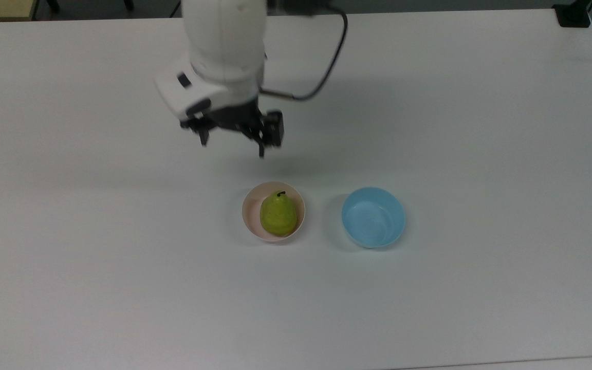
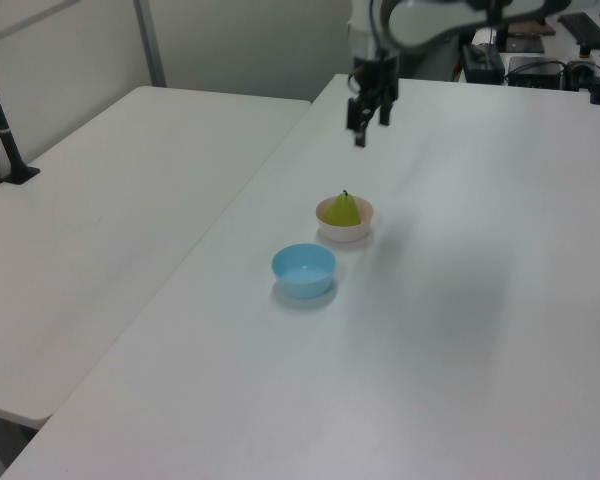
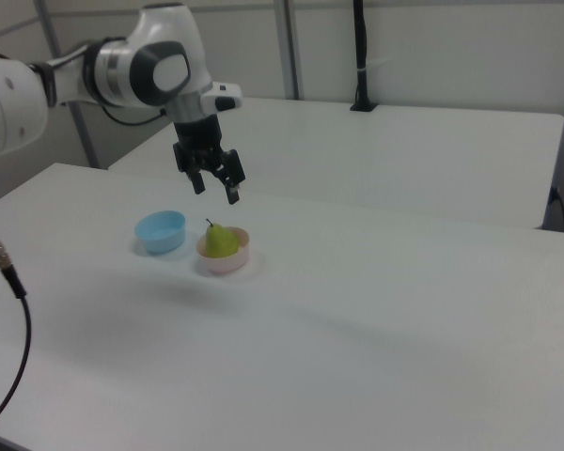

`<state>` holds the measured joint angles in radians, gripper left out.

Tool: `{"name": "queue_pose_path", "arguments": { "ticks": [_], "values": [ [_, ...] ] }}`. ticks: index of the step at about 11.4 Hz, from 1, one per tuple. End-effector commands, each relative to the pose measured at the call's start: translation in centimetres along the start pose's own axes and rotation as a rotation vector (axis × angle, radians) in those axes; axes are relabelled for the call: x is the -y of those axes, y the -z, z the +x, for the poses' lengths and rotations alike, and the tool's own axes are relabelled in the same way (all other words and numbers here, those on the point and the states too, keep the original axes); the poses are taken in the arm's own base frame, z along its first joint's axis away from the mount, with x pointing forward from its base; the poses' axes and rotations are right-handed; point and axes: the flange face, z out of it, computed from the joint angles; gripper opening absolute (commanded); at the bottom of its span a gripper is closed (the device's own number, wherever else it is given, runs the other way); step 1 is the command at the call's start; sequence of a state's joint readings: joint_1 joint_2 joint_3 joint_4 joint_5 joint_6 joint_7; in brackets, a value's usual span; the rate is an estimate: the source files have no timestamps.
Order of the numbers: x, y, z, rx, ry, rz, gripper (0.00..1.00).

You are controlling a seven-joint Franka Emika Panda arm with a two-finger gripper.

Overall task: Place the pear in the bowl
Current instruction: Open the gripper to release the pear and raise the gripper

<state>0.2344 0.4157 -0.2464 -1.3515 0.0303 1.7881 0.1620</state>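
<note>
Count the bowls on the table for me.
2. The pink bowl holds the pear; the light blue bowl sits apart on the top view's right.

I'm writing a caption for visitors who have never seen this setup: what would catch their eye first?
The yellow-green pear sitting stem-up in the pale pink bowl near the middle of the white table. Beside it, on the top view's right, stands a light blue bowl, and the open tool hangs in the air above the table, apart from both.
</note>
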Motion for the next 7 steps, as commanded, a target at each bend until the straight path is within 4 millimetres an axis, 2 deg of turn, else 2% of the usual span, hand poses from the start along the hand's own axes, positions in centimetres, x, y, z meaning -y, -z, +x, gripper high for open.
{"name": "queue_pose_path", "arguments": {
  "ticks": [1, 3, 7],
  "values": [
    [-5.2, 2.8, -5.5, 0.096, 0.088, 0.025, 1.0],
    [-6.3, 3.5, -7.5, 0.102, 0.104, -0.025, 1.0],
    [-7.6, 4.6, -8.1, 0.08, 0.088, -0.021, 1.0]
  ]
}}
